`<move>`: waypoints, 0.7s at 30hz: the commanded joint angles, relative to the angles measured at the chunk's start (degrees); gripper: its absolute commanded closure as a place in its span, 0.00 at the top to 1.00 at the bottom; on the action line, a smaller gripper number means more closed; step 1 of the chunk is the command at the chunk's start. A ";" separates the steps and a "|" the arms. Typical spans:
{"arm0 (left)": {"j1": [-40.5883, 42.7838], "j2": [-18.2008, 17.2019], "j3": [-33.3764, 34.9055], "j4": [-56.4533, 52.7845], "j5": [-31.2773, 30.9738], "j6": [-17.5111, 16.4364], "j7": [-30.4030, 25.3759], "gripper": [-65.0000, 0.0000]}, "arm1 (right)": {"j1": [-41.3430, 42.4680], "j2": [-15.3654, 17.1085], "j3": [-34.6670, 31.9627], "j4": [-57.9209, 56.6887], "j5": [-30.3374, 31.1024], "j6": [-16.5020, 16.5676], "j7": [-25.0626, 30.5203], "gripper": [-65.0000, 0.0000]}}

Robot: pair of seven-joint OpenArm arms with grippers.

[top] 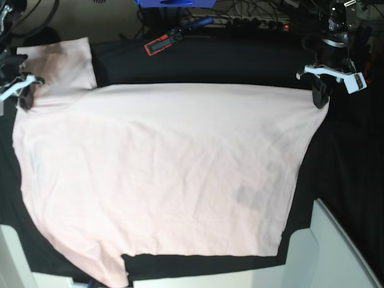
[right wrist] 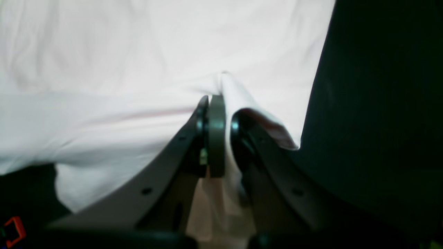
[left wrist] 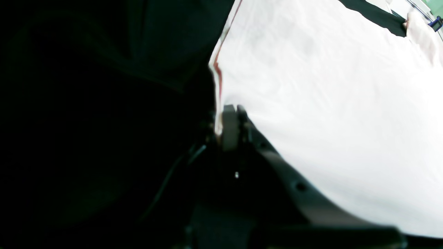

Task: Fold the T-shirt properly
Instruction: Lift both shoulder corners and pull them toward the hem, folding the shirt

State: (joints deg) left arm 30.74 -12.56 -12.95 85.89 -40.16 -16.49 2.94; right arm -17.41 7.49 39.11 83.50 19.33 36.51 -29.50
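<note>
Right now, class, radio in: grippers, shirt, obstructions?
Left gripper and right gripper shut on T-shirt corners. Shirt spread flat. Red-black clamp behind, clear.

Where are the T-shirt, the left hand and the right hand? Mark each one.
T-shirt (top: 168,174): base view, on the flat middle of the pink cloth.
left hand (top: 321,101): base view, at its tips, pinching the shirt's corner.
right hand (right wrist: 221,103): right wrist view, at its tips, closed on a fold of cloth.
</note>
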 commanded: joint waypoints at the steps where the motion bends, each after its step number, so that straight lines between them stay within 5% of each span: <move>1: -1.25 -0.76 -0.46 0.75 -0.41 0.36 0.53 0.00 | 0.40 1.44 0.49 0.85 0.58 -1.57 1.41 0.00; 5: -4.85 -0.76 -0.98 0.75 -0.41 0.45 7.83 0.00 | 3.12 2.40 0.49 0.76 0.49 -1.92 -0.70 0.00; 11: -9.95 -0.76 -0.37 -2.24 -0.41 7.48 8.01 0.00 | 8.31 3.55 0.49 0.67 0.32 -1.92 -4.83 0.00; 21: -16.02 -0.76 -0.37 -8.22 -0.41 8.01 8.09 0.00 | 17.19 4.25 0.49 -6.71 -9.88 -1.65 -6.86 0.00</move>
State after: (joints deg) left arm 15.33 -12.10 -12.71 76.75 -40.56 -9.41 13.43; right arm -1.04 10.11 39.11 75.75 9.67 35.99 -38.04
